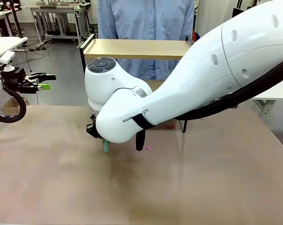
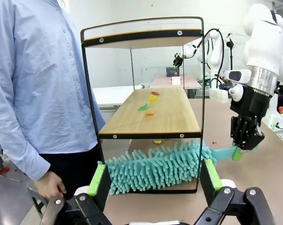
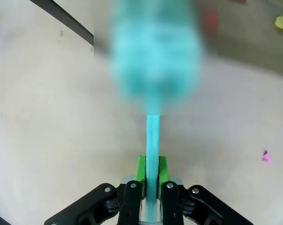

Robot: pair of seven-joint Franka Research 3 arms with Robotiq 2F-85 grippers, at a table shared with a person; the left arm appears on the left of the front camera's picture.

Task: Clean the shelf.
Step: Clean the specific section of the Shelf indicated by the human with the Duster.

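My right gripper (image 3: 152,165) pinches the stiff handle of a teal duster (image 2: 155,166) – soft and light, I judge – its head beneath the lower board of the shelf (image 2: 169,117) at the table's (image 1: 62,178) far side. The shelf looks light and tippy, so steady it by the frame. My left gripper (image 2: 154,180) is spread wide.

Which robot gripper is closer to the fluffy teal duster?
Right. The right gripper is shut on the handle of the duster. The left gripper hangs open off to one side, apart from it.
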